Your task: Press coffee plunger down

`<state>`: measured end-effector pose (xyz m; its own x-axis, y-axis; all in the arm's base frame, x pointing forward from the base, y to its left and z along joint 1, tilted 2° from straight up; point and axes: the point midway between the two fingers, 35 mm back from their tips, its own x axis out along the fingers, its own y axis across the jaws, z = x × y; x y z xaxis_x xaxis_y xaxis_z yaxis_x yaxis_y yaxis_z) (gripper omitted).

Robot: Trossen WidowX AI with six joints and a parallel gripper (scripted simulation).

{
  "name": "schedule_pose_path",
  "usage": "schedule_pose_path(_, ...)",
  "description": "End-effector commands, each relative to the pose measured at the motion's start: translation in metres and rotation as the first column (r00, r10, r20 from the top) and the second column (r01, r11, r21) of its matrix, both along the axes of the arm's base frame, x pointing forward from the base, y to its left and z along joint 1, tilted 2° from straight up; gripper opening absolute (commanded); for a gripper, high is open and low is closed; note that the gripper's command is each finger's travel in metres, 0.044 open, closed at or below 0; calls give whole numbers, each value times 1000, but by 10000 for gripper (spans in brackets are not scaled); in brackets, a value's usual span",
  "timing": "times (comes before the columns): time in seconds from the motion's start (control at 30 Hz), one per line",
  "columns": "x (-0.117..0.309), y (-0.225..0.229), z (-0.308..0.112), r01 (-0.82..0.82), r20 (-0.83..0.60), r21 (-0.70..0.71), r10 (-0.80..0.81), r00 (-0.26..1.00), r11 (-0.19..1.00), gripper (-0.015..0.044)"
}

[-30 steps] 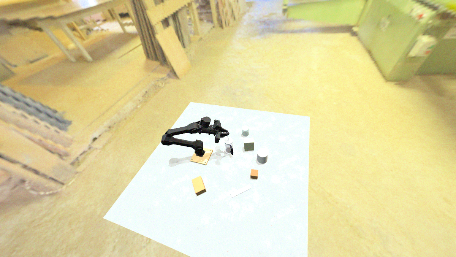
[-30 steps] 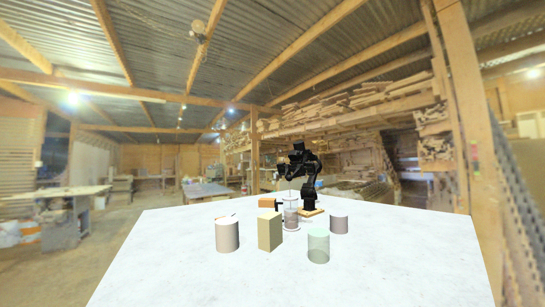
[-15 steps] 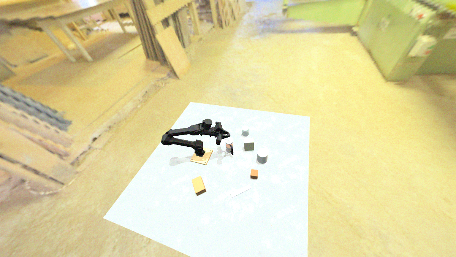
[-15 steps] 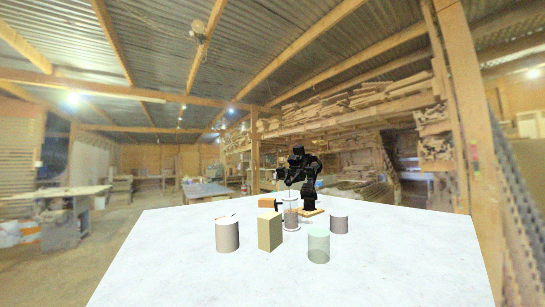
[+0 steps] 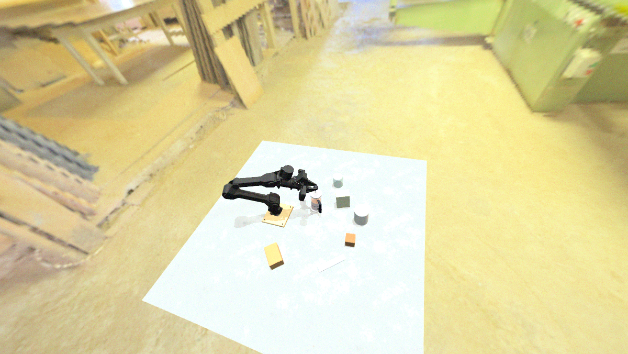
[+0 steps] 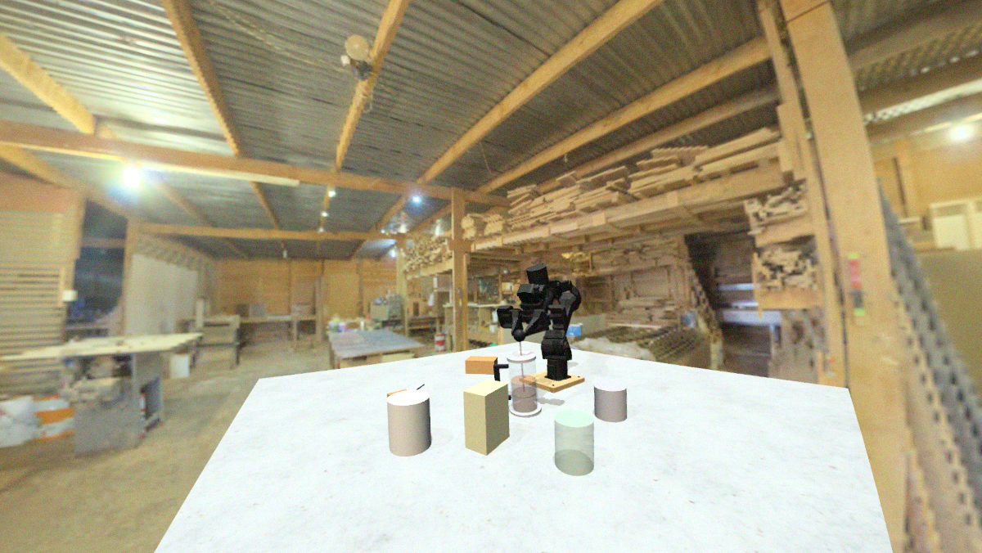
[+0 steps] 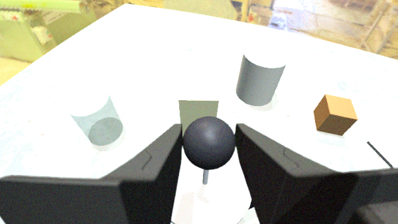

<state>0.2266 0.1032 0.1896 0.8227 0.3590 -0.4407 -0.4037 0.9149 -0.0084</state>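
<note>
The coffee press [image 5: 315, 203] [image 6: 524, 400] stands upright on the white table, a clear glass with brown contents and a black handle [image 5: 320, 206] at its side. Its round black plunger knob [image 7: 209, 142] is between the fingertips of my gripper [image 5: 315, 187] [image 6: 519, 334], which is shut on it. A short length of thin rod [image 6: 520, 348] shows between the knob and the light lid [image 6: 521, 356]. The gripper reaches in above the press. In the wrist view the lid is pale and partly hidden by the fingers.
Beyond the press stand a tan box [image 5: 343, 201] [image 6: 484, 420], a large grey cylinder [image 5: 361, 216] [image 7: 260, 81] and a greenish clear cylinder [image 5: 337, 180] [image 6: 574, 442]. A smaller grey cylinder [image 6: 610, 402] is nearby. An orange cube [image 5: 350, 240], a yellow-orange block [image 5: 273, 253] and a thin strip [image 5: 332, 263] lie farther off.
</note>
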Motion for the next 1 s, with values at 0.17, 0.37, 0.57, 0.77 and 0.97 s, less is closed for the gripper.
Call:
schedule_pose_path(0.17,0,0,-23,-5,-66,-38,2,998,999,120)
schedule_pose_path(0.37,1,0,-23,-5,-66,-38,2,998,999,120)
schedule_pose_path(0.57,2,1,-22,-5,-66,-38,2,998,999,120)
schedule_pose_path(0.77,3,1,-22,-5,-66,-38,2,998,999,120)
schedule_pose_path(0.97,4,1,-22,-5,-66,-38,2,998,999,120)
